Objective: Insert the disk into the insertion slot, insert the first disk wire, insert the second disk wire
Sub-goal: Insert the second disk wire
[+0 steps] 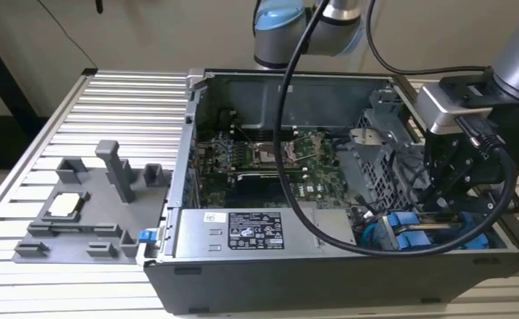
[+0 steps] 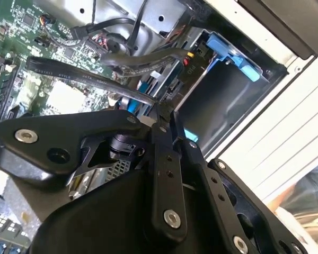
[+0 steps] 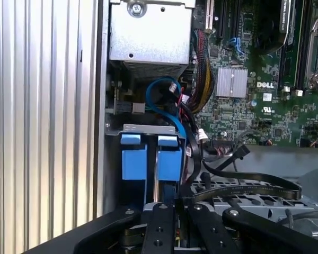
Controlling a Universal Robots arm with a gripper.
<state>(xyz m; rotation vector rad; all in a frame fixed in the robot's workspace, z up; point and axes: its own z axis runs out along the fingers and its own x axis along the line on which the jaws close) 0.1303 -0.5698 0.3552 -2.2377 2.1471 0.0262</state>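
My gripper (image 1: 434, 211) reaches down into the open computer case at the exterior view's right, over the insertion slot (image 1: 415, 234). In the first wrist view two blue plastic tabs (image 3: 133, 159) stand side by side in that slot with a thin silver edge (image 3: 156, 182) between them. I cannot tell whether that edge is the disk. In the second wrist view the grey bay (image 2: 217, 100) carries a blue tab (image 2: 233, 53). The gripper (image 2: 160, 112) looks shut on the end of a flat black wire (image 2: 85, 78). That wire (image 3: 244, 186) arcs away from the gripper (image 3: 168, 201).
A labelled silver power-supply box (image 1: 241, 232) lies along the case front. A perforated grey cage (image 1: 379, 166) stands beside the gripper, with the motherboard (image 1: 259, 153) behind it. A looped blue cable (image 3: 159, 98) and wire bundles crowd the slot. A grey fixture (image 1: 82, 206) sits on the slatted table.
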